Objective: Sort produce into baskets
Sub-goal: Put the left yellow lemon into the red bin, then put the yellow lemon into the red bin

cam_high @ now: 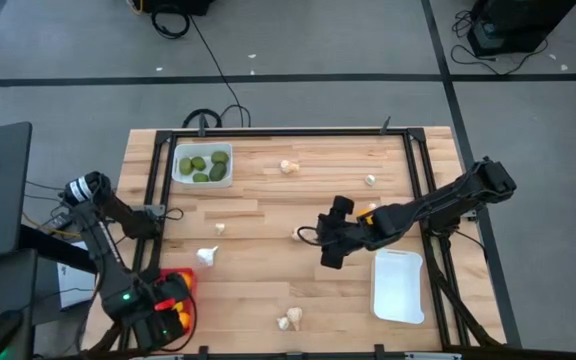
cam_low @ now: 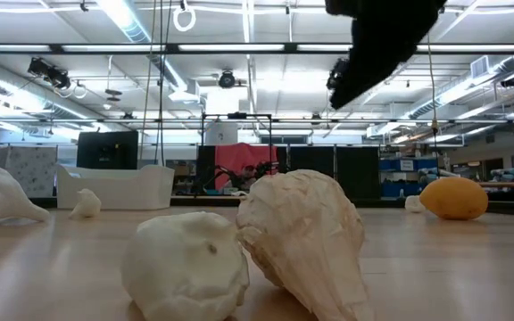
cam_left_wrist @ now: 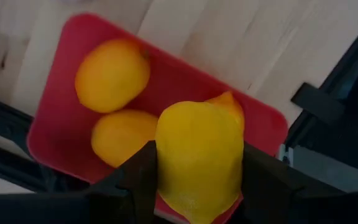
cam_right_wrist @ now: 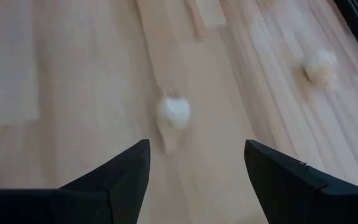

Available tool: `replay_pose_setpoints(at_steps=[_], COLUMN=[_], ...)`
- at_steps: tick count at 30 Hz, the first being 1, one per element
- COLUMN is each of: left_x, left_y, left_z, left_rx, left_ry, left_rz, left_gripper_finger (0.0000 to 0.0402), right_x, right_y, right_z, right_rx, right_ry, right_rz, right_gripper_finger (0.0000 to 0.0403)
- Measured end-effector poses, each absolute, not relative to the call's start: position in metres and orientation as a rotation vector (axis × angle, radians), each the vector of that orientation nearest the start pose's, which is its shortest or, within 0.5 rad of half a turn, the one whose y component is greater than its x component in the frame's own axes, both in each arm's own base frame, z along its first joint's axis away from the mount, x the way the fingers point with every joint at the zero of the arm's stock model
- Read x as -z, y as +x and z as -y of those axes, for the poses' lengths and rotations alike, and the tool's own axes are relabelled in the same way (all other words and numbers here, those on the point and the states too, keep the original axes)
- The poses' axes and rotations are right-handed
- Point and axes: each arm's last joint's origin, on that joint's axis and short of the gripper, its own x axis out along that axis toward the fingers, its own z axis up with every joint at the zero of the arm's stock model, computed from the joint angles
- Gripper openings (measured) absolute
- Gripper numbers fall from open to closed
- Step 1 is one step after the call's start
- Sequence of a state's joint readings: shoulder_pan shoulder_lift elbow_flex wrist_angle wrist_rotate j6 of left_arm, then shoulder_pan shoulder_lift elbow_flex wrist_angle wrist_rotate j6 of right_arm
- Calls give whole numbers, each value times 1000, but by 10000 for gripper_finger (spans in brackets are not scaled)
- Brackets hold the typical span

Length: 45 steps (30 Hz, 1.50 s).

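My left tool (cam_left_wrist: 197, 186) grips a yellow fruit (cam_left_wrist: 199, 158) above the red basket (cam_left_wrist: 166, 81) at seven o'clock. My right tool (cam_right_wrist: 197, 168) hangs wide open, empty, over a garlic piece (cam_right_wrist: 174, 112) mid-table.

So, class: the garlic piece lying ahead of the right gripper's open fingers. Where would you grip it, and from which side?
Across the round bulb end of the garlic piece, coming from above: it lies flat on bare table and its tail tapers too thin. The right gripper is open.

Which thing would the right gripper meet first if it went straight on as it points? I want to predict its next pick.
Probably the whitish knobbly garlic piece on the wooden table, centred between the open right gripper's fingers; depth is unclear.
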State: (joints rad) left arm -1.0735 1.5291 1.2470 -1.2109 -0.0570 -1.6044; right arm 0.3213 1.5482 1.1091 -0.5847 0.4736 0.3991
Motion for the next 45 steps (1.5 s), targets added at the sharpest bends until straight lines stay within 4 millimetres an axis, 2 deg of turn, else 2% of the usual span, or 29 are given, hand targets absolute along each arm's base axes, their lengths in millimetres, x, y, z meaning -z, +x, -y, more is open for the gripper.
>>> replay_pose_setpoints(at_steps=[8, 14, 22, 28, 33, 38, 45], left_x=[-227, -217, -217, -226, -244, -258, -254], left_y=[125, 127, 134, 137, 143, 149, 171], left_z=[230, 222, 219, 222, 226, 224, 209], left_rx=[-394, -450, -451, -415, -395, -397, -412], left_ry=[-450, -429, -420, -419, -399, -316, -256], left_rz=[-1472, -1445, -1415, -1391, -1270, -1099, -1059], left_gripper_finger=[193, 207, 294, 339, 348, 348, 348], right_x=[-229, -227, -223, -221, -219, -202, -185], right_y=[285, 281, 273, 259, 255, 247, 235], right_z=[-76, -67, -40, -25, -17, -12, -5], right_rx=[372, 394, 405, 350, 314, 259, 260], right_ry=[-8, -6, 104, -36, -75, -57, -19], right_rz=[-1057, -1140, -1323, -1519, -1579, -1634, -1710], right_gripper_finger=[270, 270, 270, 270, 272, 287, 306])
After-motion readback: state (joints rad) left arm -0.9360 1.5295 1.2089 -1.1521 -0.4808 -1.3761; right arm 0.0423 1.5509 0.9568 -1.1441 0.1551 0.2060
